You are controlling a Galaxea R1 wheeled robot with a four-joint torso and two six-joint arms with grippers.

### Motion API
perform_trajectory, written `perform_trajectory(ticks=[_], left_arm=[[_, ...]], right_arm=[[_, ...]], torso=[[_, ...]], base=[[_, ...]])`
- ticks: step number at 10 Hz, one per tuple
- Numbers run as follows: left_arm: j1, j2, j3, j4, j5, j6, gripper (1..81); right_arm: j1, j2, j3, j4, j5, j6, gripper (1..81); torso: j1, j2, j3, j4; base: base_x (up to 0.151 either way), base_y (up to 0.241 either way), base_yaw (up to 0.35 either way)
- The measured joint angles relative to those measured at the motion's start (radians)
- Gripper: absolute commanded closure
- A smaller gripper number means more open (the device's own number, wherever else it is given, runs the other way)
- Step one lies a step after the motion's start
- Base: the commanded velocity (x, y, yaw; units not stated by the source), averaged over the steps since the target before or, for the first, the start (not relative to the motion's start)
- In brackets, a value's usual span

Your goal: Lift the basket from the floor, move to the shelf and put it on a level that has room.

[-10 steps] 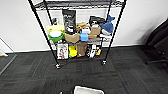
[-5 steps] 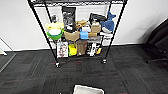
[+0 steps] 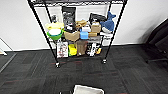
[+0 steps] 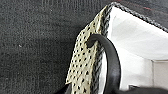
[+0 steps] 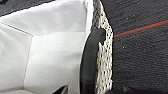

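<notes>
The basket (image 3: 87,89) shows at the near edge of the head view, with off-white lining and a dark rim, above the dark carpet floor (image 3: 130,72). The left wrist view shows its beige patterned wall (image 4: 82,62) and a dark handle loop. My left gripper (image 4: 100,90) straddles that wall, wide open. In the right wrist view my right gripper (image 5: 95,90) is open around the opposite wall (image 5: 105,57). The shelf (image 3: 77,37), a black wire rack on castors, stands ahead against the white wall. A wire level (image 3: 75,2) crosses the upper edge above the cluttered tiers.
The lower tiers hold boxes, a green bowl (image 3: 55,35), a blue plush shark (image 3: 108,23) and packets. A dark office chair (image 3: 157,42) stands at the right. A red line (image 5: 140,28) marks the carpet. Open carpet lies between me and the rack.
The rack has stayed about the same size in the head view as the camera barely moved. The basket stays at the picture's near edge.
</notes>
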Motion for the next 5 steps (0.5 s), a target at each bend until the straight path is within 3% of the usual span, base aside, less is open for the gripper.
perform_trajectory(ticks=[5], left_arm=[[-0.004,-0.054,0.1,-0.047,-0.009,0.0,1.0]], right_arm=[[0.008,-0.026,0.049,0.0,0.021,0.093,1.0]], torso=[[0.0,0.0,0.0,0.0]], base=[[0.0,0.0,0.0]])
